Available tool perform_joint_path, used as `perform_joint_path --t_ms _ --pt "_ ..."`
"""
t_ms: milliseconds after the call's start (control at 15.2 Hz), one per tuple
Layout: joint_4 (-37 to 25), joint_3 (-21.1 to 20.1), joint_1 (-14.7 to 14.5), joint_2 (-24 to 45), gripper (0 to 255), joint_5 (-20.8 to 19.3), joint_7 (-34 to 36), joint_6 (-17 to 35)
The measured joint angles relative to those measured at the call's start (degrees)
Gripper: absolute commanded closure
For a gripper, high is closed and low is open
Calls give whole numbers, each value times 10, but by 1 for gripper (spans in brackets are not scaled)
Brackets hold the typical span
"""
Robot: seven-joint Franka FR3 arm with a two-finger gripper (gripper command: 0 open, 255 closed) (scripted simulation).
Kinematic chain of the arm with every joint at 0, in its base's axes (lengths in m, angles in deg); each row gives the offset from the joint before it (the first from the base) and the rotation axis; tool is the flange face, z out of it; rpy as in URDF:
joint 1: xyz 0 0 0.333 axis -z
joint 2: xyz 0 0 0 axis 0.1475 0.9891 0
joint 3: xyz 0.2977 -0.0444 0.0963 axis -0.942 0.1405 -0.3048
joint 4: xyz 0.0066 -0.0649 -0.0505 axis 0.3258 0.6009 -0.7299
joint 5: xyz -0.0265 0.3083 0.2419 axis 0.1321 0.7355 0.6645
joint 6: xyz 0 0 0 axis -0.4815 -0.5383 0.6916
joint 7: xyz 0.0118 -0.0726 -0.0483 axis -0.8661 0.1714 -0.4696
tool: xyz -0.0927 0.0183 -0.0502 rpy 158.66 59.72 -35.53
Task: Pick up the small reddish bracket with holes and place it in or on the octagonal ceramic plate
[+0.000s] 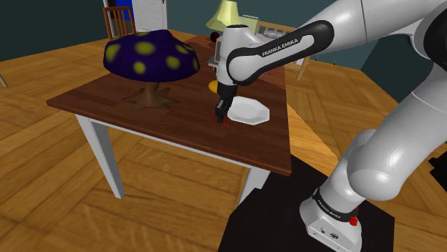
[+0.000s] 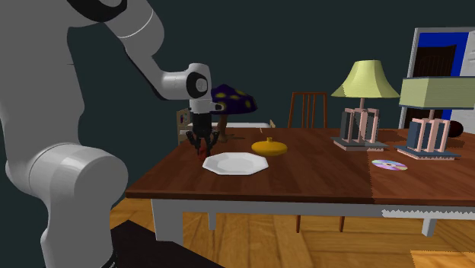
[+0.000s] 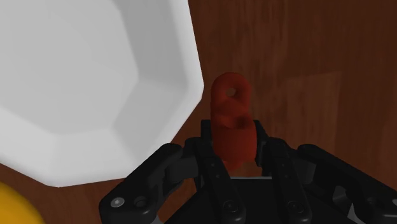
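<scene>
Wrist view: my tool (image 3: 232,139) is closed on the small red bracket (image 3: 230,118), one black finger pressed to each side, its holed end sticking out past my fingertips. The bracket is low by the wooden desk (image 3: 305,63), just beside the white octagonal plate's (image 3: 83,83) rim. A squat yellow vessel (image 2: 269,147) stands behind the plate.

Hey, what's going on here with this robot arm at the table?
The white arm's black gripper is shut on a small red bracket with holes, low over the wooden table. The white octagonal plate sits right beside it, and the bracket is not yet on the plate.
</scene>
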Motion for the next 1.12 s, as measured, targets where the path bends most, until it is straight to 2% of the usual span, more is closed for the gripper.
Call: perform_joint_path --t_ms 396,1122 --pt "0 0 0 -1 255 0 0 -4" --pt "-48 1 0 -35 255 3 -4 -88"
